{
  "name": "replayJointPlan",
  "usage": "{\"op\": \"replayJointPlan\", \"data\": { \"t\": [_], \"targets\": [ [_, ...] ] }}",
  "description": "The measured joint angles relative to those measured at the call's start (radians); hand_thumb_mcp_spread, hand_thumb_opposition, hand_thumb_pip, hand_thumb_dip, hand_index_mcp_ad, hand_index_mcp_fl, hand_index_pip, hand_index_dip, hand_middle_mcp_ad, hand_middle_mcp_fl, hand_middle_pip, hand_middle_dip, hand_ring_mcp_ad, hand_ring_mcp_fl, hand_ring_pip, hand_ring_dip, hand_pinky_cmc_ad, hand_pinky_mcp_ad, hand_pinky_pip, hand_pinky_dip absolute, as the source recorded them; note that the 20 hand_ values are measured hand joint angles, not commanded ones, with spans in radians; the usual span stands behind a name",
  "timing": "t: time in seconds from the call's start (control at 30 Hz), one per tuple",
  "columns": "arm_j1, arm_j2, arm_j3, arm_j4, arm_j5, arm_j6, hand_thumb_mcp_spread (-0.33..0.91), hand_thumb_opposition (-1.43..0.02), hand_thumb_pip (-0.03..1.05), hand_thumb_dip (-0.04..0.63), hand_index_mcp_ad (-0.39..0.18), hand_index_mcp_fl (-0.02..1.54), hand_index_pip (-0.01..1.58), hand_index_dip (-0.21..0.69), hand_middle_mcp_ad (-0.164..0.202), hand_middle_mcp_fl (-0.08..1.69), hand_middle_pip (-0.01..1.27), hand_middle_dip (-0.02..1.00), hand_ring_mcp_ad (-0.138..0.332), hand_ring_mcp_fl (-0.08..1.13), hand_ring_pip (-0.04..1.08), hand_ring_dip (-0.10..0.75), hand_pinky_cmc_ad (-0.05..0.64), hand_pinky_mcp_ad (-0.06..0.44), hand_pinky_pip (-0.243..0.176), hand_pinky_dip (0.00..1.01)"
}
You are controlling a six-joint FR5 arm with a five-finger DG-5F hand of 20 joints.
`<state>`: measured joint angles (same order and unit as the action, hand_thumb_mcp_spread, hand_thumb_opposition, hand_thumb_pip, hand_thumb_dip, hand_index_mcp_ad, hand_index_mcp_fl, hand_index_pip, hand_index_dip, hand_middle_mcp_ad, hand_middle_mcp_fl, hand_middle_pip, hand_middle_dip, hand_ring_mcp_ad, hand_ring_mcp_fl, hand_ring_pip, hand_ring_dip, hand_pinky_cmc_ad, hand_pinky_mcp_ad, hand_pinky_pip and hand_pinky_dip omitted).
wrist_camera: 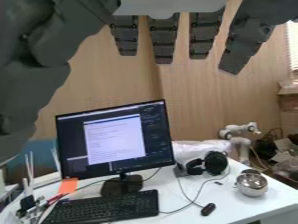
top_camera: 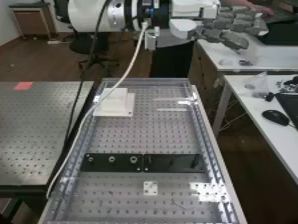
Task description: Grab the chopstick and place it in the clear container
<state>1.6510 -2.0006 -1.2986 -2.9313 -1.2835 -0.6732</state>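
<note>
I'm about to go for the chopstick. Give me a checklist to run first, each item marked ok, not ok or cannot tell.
1. Dark grey robot hand empty: ok, nothing held.
2. Fingers open for a grasp: ok, they hang straight.
3. Hand above the perforated metal bench: not ok, it is beyond the far end, off to the right.
4. Chopstick identified: cannot tell; thin pale strips lie near the bench's far end, but what they are is unclear.
5. Clear container located for the placing: cannot tell.
6. White cable clear of the bench: not ok, it hangs down across the left side.
</note>
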Motion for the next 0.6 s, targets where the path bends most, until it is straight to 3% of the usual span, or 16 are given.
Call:
{"op": "replayJointPlan", "data": {
  "t": [0.6],
  "targets": [
    [-0.003, 0.001, 0.001, -0.001, -0.006, -0.003, 0.2, -0.73, 0.33, 0.003, -0.072, 0.01, 0.04, 0.087, 0.103, 0.01, 0.11, 0.14, 0.188, 0.0, 0.06, 0.028, 0.442, 0.286, -0.171, 0.31]
  ]
}}
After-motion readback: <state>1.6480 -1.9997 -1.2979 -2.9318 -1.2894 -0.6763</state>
